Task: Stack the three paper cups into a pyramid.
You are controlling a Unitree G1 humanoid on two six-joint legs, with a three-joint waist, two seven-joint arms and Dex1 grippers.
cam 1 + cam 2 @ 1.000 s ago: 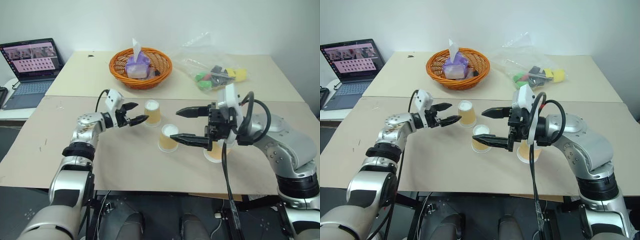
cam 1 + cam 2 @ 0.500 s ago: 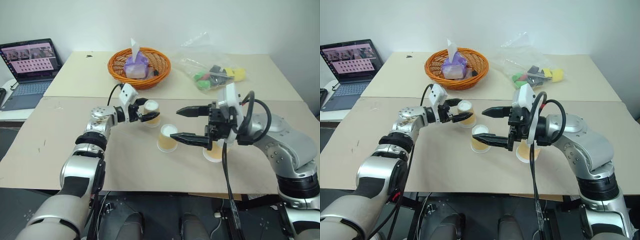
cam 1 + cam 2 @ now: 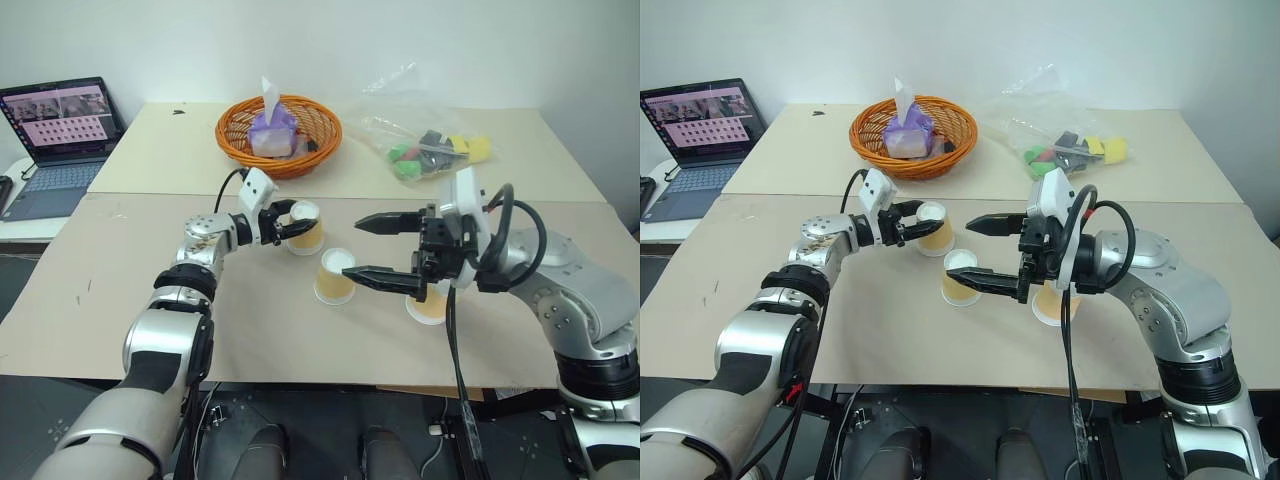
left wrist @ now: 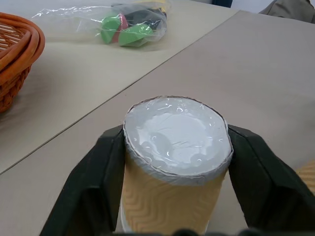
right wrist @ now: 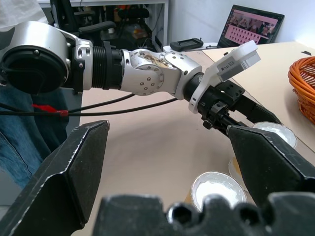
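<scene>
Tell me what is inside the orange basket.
In the basket sits a purple tissue pack with a white tissue sticking up, plus a small dark item by the right wall that I cannot identify. The basket floor under the pack is hidden.

Orange wicker basket [image 3: 279,135] near the tabletop's far edge, holding a purple tissue pack [image 3: 274,128]. Clear plastic bag [image 3: 425,135] of coloured bits toward the far right corner. Open laptop [image 3: 62,140] on a separate surface off the left edge.
</scene>
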